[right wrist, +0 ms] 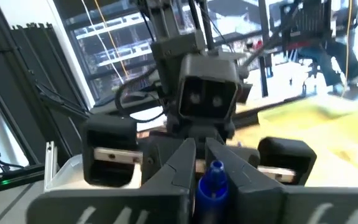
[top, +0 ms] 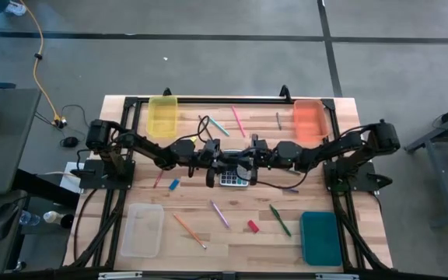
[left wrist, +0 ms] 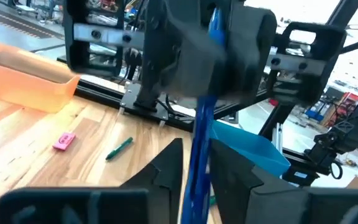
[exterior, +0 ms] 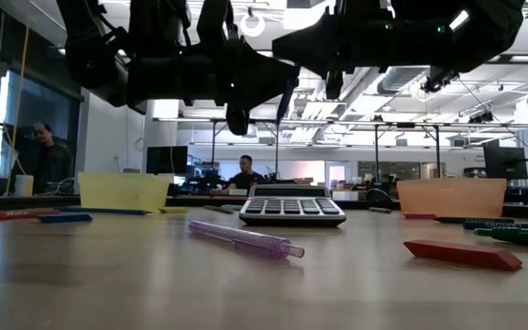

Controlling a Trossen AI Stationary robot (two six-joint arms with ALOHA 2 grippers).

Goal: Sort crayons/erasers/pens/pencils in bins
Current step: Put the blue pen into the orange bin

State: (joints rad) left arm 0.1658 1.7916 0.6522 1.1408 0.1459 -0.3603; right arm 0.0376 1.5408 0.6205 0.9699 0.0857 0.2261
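A blue pen (left wrist: 199, 124) is held in the air over the grey calculator (top: 234, 178) at the table's middle. My left gripper (top: 222, 160) comes from the left and my right gripper (top: 244, 159) from the right. They face each other, the right one shut on the pen, the left one opening. In the low view the pen (exterior: 287, 94) shows slanting between the two dark grippers. The yellow bin (top: 162, 115) and orange bin (top: 309, 119) stand at the far edge, the clear bin (top: 142, 229) and teal bin (top: 320, 237) at the near edge. My left gripper is opening its two fingers around the pen's shaft. The fingers point roughly level toward the table's right and lie along the pen, which runs on toward the other gripper. The pen is clear of the table. My right gripper has the pen's rounded end (right wrist: 213, 179) between its two fingers. The fingers point roughly level toward the table's left, at the left gripper. The pen is lifted clear above the calculator.
Loose on the table lie a purple pen (top: 220, 214), an orange pencil (top: 187, 229), a red eraser (top: 253, 226), a green pen (top: 280, 220), a blue crayon (top: 174, 184), and a pink pencil (top: 237, 119) and green pencil (top: 216, 124) at the far side.
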